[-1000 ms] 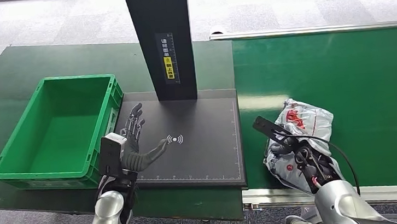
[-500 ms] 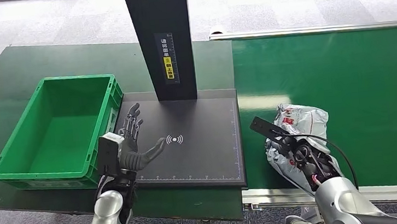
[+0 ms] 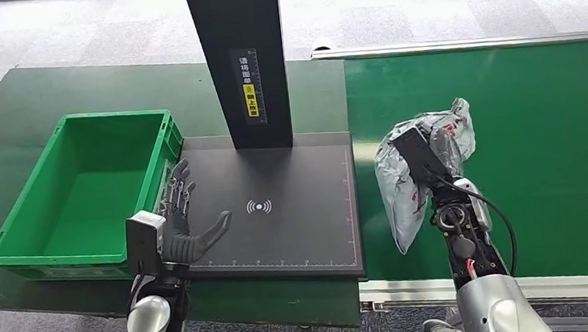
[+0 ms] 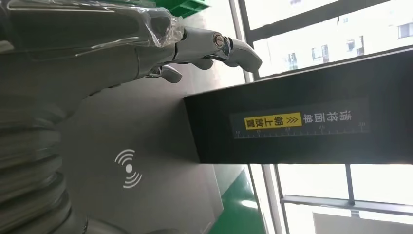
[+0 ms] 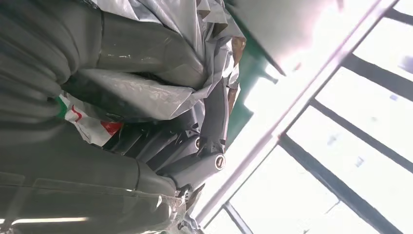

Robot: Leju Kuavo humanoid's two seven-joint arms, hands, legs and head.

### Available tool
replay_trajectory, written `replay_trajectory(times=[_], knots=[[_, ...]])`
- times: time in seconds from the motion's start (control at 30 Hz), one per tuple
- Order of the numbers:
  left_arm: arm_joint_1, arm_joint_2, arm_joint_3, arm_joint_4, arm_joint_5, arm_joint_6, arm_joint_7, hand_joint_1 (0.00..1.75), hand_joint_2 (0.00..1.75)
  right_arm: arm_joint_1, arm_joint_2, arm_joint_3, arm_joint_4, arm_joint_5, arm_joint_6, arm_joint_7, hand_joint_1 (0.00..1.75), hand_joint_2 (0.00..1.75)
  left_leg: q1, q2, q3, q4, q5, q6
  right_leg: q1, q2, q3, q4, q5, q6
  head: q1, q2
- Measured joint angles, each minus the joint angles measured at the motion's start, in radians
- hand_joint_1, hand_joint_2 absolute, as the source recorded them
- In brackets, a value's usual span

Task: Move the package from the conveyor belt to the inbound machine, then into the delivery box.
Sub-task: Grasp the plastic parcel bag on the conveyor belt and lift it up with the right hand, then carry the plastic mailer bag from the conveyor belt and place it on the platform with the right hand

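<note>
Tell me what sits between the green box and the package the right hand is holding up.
In the head view, the black scanner platform with its upright post lies between the green box and the package; the open left hand hovers over its near-left corner.

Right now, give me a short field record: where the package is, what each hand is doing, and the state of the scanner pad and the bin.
package: crumpled grey plastic mailer bag, lifted off the green conveyor belt, hanging beside the pad's edge
right hand: grips the bag's upper part
left hand: holds nothing, fingers spread, over the pad's near-left corner
inbound machine: flat black scanner pad with white signal mark, nothing on it
delivery box: green plastic crate, nothing inside
stage: package not yet on the pad
</note>
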Motion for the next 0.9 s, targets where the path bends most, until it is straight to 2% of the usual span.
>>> replay_trajectory(times=[0.1, 0.23, 0.43, 0.63, 0.9], knots=[[-0.001, 0.000, 0.004, 0.000, -0.003, 0.022, -0.021, 0.00, 1.75, 0.040, 0.018, -0.007, -0.130, -0.100, -0.039, -0.089, 1.75, 1.75, 0.000, 0.000, 0.000, 0.000, 0.000, 0.000, 0.000, 0.000, 0.000, 0.000, 0.000, 0.000, 0.000, 0.000], [-0.009, -0.006, 0.008, 0.001, 0.007, 0.065, -0.061, 0.00, 1.75, 0.081, 0.040, -0.002, -0.273, -0.179, -0.046, -0.178, 1.75, 1.75, 0.000, 0.000, 0.000, 0.000, 0.000, 0.000, 0.000, 0.000, 0.000, 0.000, 0.000, 0.000, 0.000, 0.000], [-0.040, -0.018, 0.015, 0.001, -0.029, 0.187, -0.105, 0.00, 1.75, 0.127, 0.062, 0.096, -0.388, -0.120, -0.005, -0.215, 1.75, 1.75, 0.000, 0.000, 0.000, 0.000, 0.000, 0.000, 0.000, 0.000, 0.000, 0.000, 0.000, 0.000, 0.000, 0.000], [-0.066, -0.022, 0.017, 0.011, 0.022, 0.204, -0.142, 0.00, 1.75, 0.130, 0.068, 0.275, -0.346, 0.096, 0.016, -0.214, 1.75, 1.75, 0.000, 0.000, 0.000, 0.000, 0.000, 0.000, 0.000, 0.000, 0.000, 0.000, 0.000, 0.000, 0.000, 0.000], [-0.076, -0.022, 0.018, 0.015, 0.033, 0.278, -0.170, 0.00, 1.75, 0.095, 0.088, 0.488, -0.173, 0.218, 0.050, -0.171, 1.75, 1.75, 0.000, 0.000, 0.000, 0.000, 0.000, 0.000, 0.000, 0.000, 0.000, 0.000, 0.000, 0.000, 0.000, 0.000]])
